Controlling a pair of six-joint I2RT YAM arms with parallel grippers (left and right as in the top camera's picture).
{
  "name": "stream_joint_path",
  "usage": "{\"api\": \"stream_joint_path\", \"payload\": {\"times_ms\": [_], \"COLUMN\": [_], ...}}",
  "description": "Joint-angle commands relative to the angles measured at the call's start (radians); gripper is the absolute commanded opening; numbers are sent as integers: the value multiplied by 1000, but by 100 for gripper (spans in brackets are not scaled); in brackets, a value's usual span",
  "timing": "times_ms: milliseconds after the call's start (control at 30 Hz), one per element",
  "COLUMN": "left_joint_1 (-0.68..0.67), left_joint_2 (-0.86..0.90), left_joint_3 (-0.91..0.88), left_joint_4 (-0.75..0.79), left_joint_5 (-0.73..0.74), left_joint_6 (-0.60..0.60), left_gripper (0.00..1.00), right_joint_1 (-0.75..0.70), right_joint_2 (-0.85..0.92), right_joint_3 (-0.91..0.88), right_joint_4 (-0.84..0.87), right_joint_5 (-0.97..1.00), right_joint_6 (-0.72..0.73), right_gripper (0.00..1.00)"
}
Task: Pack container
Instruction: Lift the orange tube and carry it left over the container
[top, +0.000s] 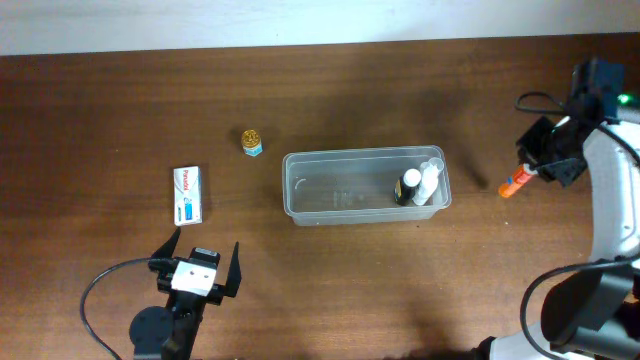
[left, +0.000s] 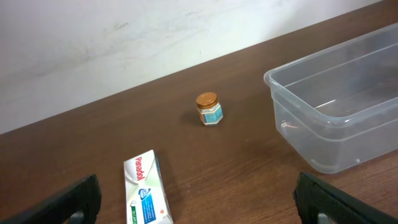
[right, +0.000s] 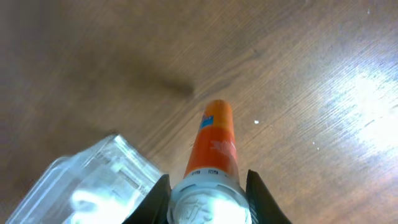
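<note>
Right gripper (top: 537, 168) is clamping an orange tube (top: 511, 184) just right of the container (top: 320, 190) mid-table, and would best be lifting it over the rim and releasing low into the bare left end, while left gripper (top: 205, 248) is hovering spread open.

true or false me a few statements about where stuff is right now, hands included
1. The right hand holds an orange tube. True.
2. The container is empty. False: a dark bottle and a white bottle sit at the end nearer the right hand.
3. The left hand is shut on the box. False: it is open, and the box lies on the table apart from it.
4. The gold-lidded jar stands outside the container. True.
</note>
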Motion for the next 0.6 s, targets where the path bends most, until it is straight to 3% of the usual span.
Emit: {"api": "stream_joint_path", "payload": {"times_ms": [0, 333, 567], "left_joint_1": [6, 6, 6], "left_joint_2": [-7, -7, -7], "left_joint_3": [-5, -5, -5], "left_joint_4": [0, 0, 0], "left_joint_5": [8, 8, 8], "left_joint_6": [15, 15, 15], "left_gripper": [99, 100, 99], "right_joint_1": [10, 193, 346], "right_joint_2": [-22, -31, -31], "right_joint_3": [114, 400, 458], "right_joint_4": [-45, -171, -184], "right_joint_5": [-78, -80, -76], "right_joint_6": [-95, -147, -146], "right_gripper": [19, 20, 21]}}
